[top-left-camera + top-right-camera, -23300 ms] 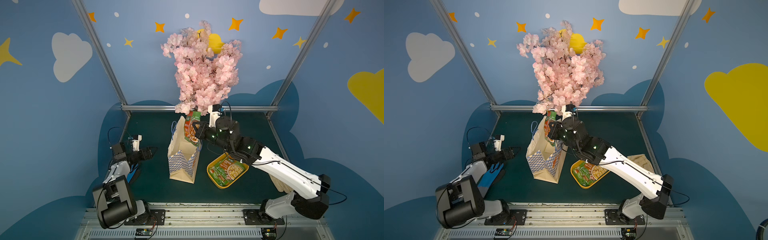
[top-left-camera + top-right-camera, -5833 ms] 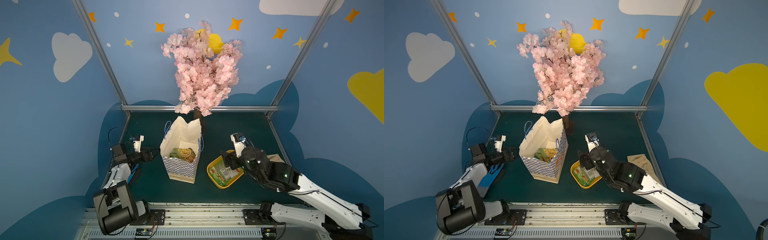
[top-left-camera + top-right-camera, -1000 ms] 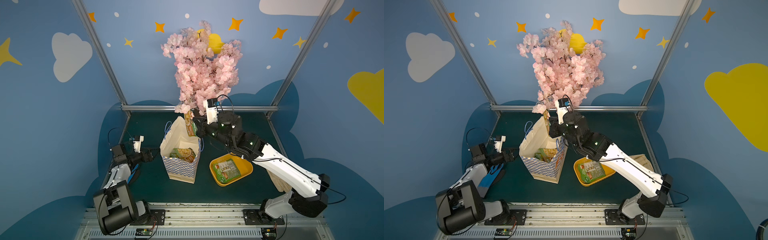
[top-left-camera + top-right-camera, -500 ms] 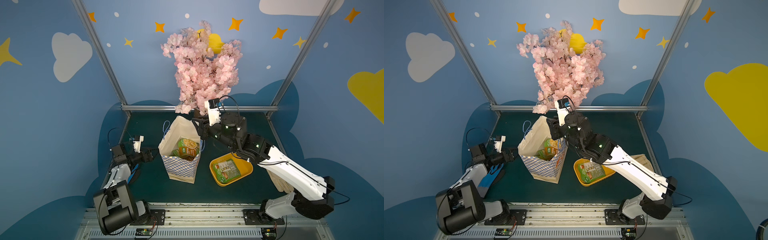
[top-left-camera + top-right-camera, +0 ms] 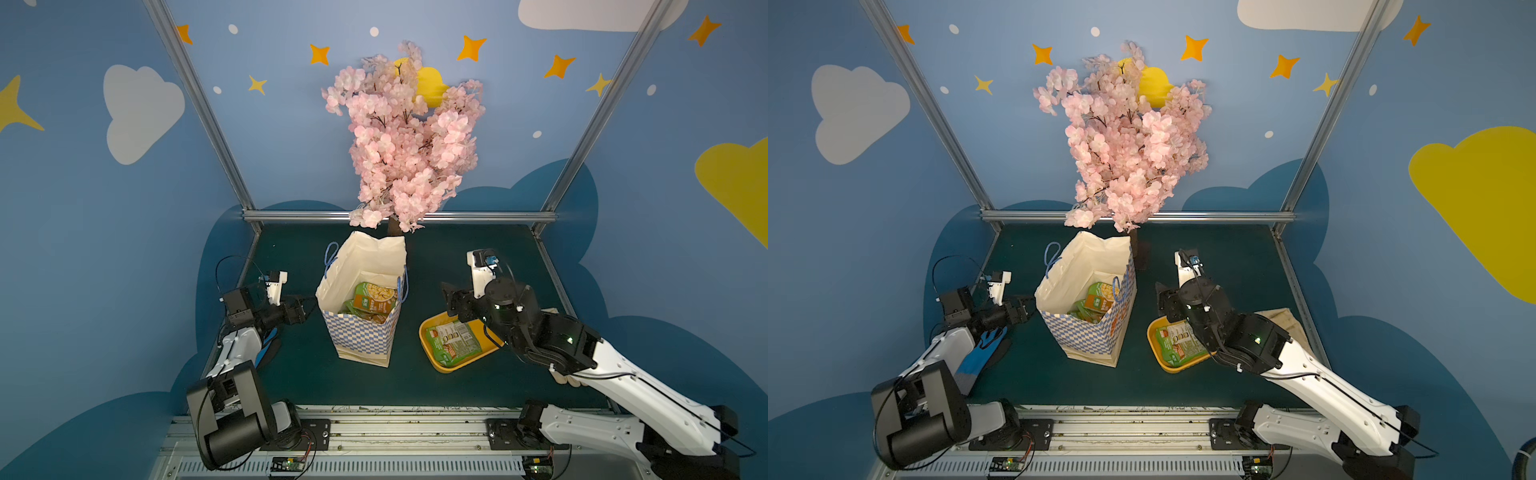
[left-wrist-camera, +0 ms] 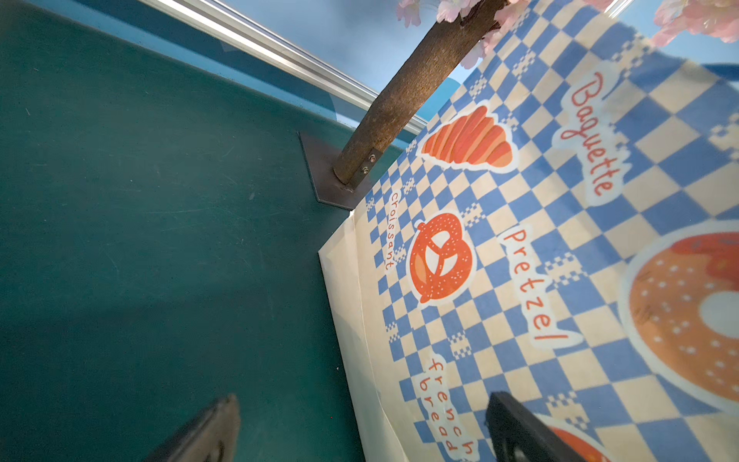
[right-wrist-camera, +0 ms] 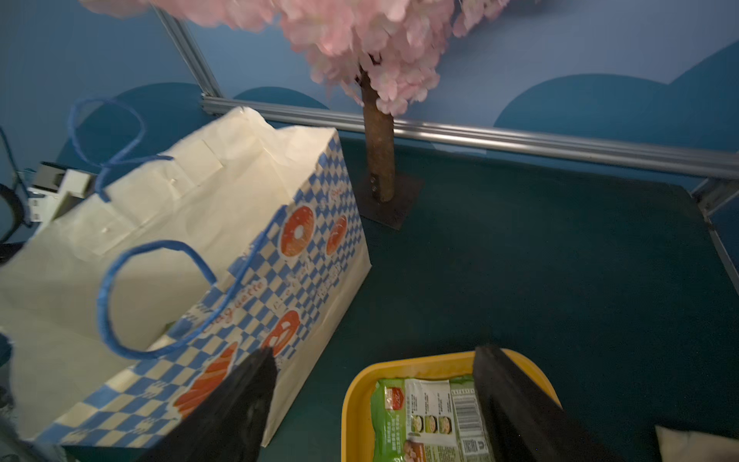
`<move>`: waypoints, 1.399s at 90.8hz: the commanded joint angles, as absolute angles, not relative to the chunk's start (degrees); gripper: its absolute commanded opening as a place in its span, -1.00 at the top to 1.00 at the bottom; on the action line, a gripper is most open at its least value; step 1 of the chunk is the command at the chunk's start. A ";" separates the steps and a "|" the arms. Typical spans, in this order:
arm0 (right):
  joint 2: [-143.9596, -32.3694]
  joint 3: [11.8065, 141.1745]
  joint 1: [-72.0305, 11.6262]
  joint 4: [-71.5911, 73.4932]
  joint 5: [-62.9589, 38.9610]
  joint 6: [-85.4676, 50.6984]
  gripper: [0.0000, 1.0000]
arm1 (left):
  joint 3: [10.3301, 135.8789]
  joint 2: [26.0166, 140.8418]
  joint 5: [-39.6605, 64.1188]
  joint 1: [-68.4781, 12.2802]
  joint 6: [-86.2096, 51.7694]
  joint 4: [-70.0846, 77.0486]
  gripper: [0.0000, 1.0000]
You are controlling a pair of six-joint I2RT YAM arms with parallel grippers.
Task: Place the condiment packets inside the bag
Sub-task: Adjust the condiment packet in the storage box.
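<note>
The blue-and-white checkered bag (image 5: 361, 332) (image 5: 1088, 334) stands open mid-table with several green condiment packets (image 5: 370, 297) (image 5: 1098, 297) inside. One more green packet (image 5: 455, 343) (image 5: 1179, 343) (image 7: 424, 416) lies in the yellow tray (image 5: 446, 368) (image 7: 348, 400) to its right. My right gripper (image 5: 453, 301) (image 7: 374, 352) hovers open and empty above the tray's far-left edge, between tray and bag (image 7: 312, 248). My left gripper (image 5: 305, 309) (image 6: 364, 400) stands open and empty at the bag's left wall (image 6: 520, 260), low by the table.
A pink blossom tree (image 5: 405, 145) rises behind the bag, its trunk and base plate (image 7: 380, 200) just past the bag's far corner. A blue glove (image 5: 980, 349) lies by the left arm. A beige cloth (image 5: 1281, 320) sits right of the tray.
My right gripper opened above the bag and its packet dropped inside. The right arm then swung back right and down toward the tray. The left arm has not moved.
</note>
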State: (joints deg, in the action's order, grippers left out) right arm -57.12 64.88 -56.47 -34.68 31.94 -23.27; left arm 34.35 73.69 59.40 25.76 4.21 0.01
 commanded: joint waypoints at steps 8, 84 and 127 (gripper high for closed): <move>-55.48 52.48 -50.37 -35.81 27.11 -30.69 -0.81 | 34.10 72.92 60.40 25.89 4.09 -0.13 -1.00; -87.07 46.18 -46.68 -16.37 13.56 -33.84 -0.92 | 34.30 76.87 66.06 25.34 3.23 2.95 -1.00; -90.00 47.55 -41.38 -26.09 25.46 -33.26 -0.86 | 34.64 77.47 65.07 25.48 6.23 0.98 -1.00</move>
